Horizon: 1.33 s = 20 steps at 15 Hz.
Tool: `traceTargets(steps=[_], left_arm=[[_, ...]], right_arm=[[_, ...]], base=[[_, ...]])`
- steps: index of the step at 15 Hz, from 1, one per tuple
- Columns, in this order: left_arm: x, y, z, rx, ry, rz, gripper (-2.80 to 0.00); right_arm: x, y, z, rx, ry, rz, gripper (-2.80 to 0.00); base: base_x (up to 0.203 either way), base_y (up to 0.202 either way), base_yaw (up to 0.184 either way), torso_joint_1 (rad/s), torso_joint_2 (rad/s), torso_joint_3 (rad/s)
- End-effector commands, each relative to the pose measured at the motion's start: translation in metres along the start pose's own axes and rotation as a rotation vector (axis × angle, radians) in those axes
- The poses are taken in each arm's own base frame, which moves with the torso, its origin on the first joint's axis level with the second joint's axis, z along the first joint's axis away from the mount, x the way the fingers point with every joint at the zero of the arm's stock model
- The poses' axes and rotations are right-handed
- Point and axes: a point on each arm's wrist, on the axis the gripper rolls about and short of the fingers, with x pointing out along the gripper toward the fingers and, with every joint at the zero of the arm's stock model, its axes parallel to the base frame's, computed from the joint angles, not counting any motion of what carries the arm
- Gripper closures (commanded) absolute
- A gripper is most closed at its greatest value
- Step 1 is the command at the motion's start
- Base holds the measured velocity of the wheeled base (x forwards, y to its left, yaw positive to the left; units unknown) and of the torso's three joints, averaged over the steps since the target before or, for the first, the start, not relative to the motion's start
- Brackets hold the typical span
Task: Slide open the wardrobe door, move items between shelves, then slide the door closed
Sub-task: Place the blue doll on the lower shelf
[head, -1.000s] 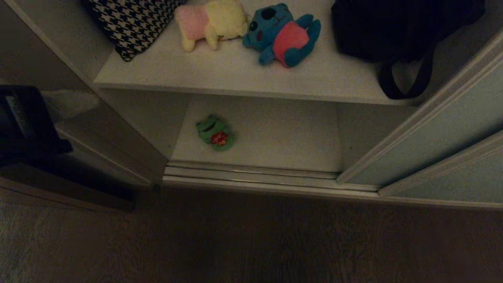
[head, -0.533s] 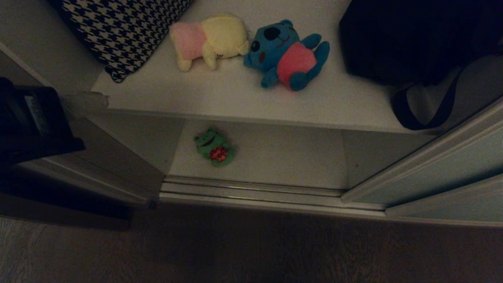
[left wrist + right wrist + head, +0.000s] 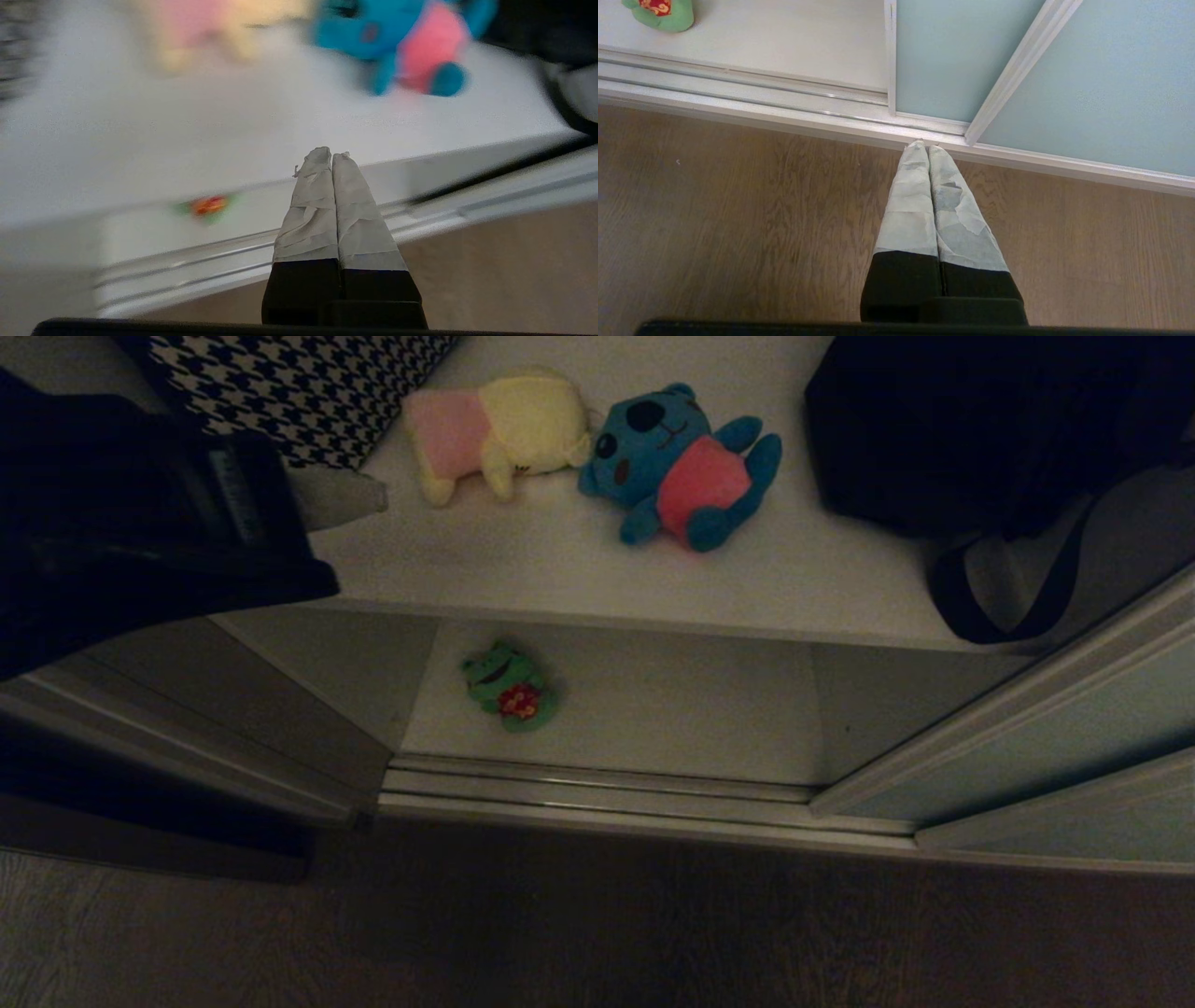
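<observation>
- The sliding wardrobe door is standing pushed to the right, its pale frame edge running diagonally and leaving the middle of the wardrobe open.
- The upper shelf is showing a bare strip along its front edge, in front of the toys.
- The cream-yellow toy and the blue toy are lying side by side on that shelf, almost touching, between a houndstooth cushion on the left and a black bag on the right.
- The bag's strap is looping down toward the shelf's front edge.
- The green toy is lying alone on the lower shelf, toward its left side, with bare board to its right, behind the floor track.
- The left gripper is reaching in over the upper shelf's left front corner, its taped fingers pressed together and holding nothing, near the cream-yellow toy but apart from it.
- The left wrist view is blurring both upper toys and is showing the fingertips over the shelf's front edge.
- Only the right wrist view is showing the right gripper, fingers together and empty, hanging over the wood floor just before the track and door frame.
</observation>
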Motion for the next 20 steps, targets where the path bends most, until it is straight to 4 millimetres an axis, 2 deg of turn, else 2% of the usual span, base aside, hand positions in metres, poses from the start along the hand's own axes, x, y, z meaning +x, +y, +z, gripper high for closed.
traceTargets(steps=[1,2,3,7,10,16,20], left_arm=[[0.046,-0.011,-0.015,0.003,0.056,-0.053,0.00],[0.058,-0.016,-0.011,-0.002,0.032,-0.070,0.00],[0.068,-0.021,-0.010,-0.005,0.026,-0.084,-2.80],[0.111,-0.046,-0.010,0.016,0.022,-0.144,-2.80],[0.128,-0.056,-0.020,0.070,0.091,-0.179,-2.80],[0.157,-0.062,-0.054,0.126,0.167,-0.184,-2.80],[0.177,-0.066,-0.068,0.159,0.094,-0.181,-2.80]], right_arm=[[0.000,0.000,0.000,-0.001,0.001,0.000,0.00],[0.000,0.000,0.000,-0.002,0.001,0.000,0.00],[0.000,0.000,0.000,-0.001,-0.001,0.000,0.00],[0.000,0.000,0.000,0.000,0.000,0.000,0.00],[0.000,0.000,0.000,-0.001,0.000,0.000,0.00],[0.000,0.000,0.000,-0.001,0.000,0.000,0.00],[0.000,0.000,0.000,-0.001,0.000,0.000,0.00]], base=[[0.000,0.000,0.000,0.000,0.00,0.000],[0.000,0.000,0.000,0.000,0.00,0.000],[0.000,0.000,0.000,0.000,0.00,0.000],[0.000,0.000,0.000,0.000,0.00,0.000],[0.000,0.000,0.000,0.000,0.00,0.000],[0.000,0.000,0.000,0.000,0.00,0.000],[0.000,0.000,0.000,0.000,0.00,0.000]])
